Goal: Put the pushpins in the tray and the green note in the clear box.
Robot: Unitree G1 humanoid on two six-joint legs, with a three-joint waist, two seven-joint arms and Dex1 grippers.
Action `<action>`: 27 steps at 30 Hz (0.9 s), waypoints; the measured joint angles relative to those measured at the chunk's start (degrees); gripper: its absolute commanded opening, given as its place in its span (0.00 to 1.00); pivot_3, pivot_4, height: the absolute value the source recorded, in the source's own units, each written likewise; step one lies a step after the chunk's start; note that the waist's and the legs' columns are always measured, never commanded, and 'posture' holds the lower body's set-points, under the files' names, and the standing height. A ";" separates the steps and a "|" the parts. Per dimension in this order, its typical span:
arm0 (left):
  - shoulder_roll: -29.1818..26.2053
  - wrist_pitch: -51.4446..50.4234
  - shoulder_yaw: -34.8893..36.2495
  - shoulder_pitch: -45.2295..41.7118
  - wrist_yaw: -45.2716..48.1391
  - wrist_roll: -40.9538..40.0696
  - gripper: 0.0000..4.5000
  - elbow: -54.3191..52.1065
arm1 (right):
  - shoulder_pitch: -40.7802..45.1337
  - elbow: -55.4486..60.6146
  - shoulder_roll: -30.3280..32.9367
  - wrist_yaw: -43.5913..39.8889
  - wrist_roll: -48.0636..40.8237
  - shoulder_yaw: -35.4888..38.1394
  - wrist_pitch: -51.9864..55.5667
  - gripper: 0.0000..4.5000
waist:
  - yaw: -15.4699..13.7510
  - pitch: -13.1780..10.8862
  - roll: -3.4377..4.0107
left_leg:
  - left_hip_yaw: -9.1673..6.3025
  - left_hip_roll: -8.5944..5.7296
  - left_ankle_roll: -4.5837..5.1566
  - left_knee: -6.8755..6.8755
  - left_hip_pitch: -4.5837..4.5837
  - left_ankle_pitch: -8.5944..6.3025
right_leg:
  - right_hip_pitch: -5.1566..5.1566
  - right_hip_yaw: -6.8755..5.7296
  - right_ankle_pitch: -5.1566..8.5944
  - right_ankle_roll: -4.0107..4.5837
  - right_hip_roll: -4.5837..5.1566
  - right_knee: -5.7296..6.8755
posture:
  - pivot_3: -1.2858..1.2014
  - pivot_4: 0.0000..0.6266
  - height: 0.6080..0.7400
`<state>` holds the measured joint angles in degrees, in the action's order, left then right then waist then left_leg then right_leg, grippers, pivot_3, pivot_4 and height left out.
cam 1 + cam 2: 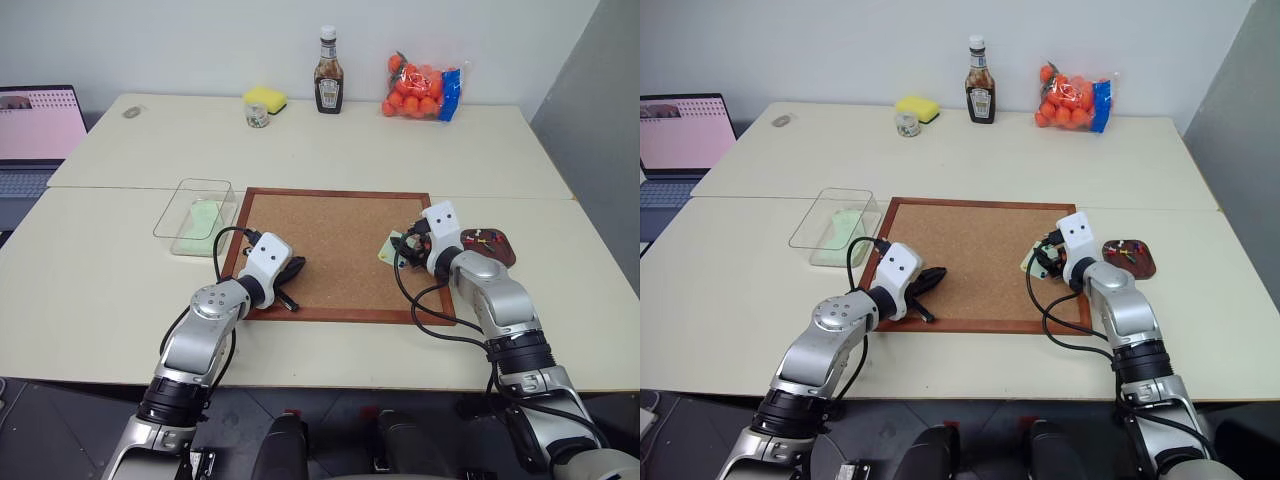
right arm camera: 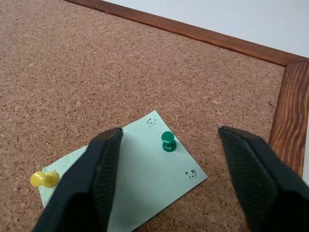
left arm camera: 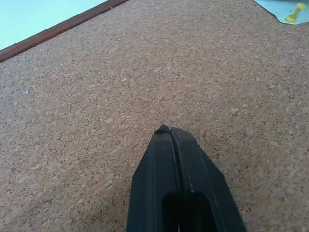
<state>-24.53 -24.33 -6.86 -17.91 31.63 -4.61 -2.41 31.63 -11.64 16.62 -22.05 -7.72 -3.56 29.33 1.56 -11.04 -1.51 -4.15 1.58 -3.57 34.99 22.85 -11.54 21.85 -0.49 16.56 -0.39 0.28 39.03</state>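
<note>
A pale green note [image 2: 145, 179] lies on the corkboard [image 1: 335, 245] near its right edge. It is pinned by a green pushpin [image 2: 167, 141] and a yellow pushpin [image 2: 43, 179]. My right gripper [image 2: 170, 130] hovers just over the note, open, its fingers [image 2: 104, 159] on either side of the green pin without touching it. The dark brown tray [image 1: 497, 256] sits on the table right of the board with several pushpins [image 1: 483, 238] in it. The clear box [image 1: 180, 205] stands left of the board with a pale green sheet [image 1: 205, 220] inside. My left gripper [image 3: 166, 129] is shut and empty, low over the board's front left part.
Along the table's far side stand a yellow sponge [image 1: 265, 98], a small jar [image 1: 257, 115], a sauce bottle [image 1: 328, 85] and a bag of oranges [image 1: 420, 88]. A laptop [image 1: 35, 130] sits at the far left. The board's wooden frame [image 2: 289, 106] runs close to my right gripper.
</note>
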 measured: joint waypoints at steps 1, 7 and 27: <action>0.01 -0.01 0.00 0.00 -0.02 0.01 0.00 -0.01 | 0.00 -0.02 -0.01 -0.10 0.04 0.00 -0.11 0.53 | 0.00 0.00 0.00 | 0.00 0.00 0.00 0.00 0.00 0.00 | 0.00 0.00 0.00 0.00 0.00 0.00 | 0.52 0.24 1.00; 0.02 -0.06 0.00 0.01 -0.04 0.01 0.00 -0.04 | 0.00 -0.08 -0.01 -0.30 0.53 0.00 -0.34 0.29 | 0.01 0.00 0.00 | 0.00 0.00 0.00 0.00 0.00 0.00 | 0.00 0.00 0.00 0.00 0.00 0.00 | 0.52 0.24 1.00; -0.06 -0.07 0.04 0.08 0.21 0.18 0.00 -0.30 | -1.36 3.16 -1.73 0.23 -0.41 2.39 0.22 0.01 | 0.00 -0.02 0.04 | 0.02 0.00 0.00 -0.04 0.05 0.00 | 0.08 0.03 0.00 0.00 0.00 -0.01 | 0.52 0.24 1.00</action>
<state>-24.59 -24.40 -6.82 -17.83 31.83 -4.43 -2.71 30.27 -8.48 14.89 -21.82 -8.13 -1.17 29.54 1.56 -11.06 -1.47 -4.13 1.58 -3.57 34.95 22.90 -11.54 21.93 -0.46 16.56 -0.39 0.28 39.03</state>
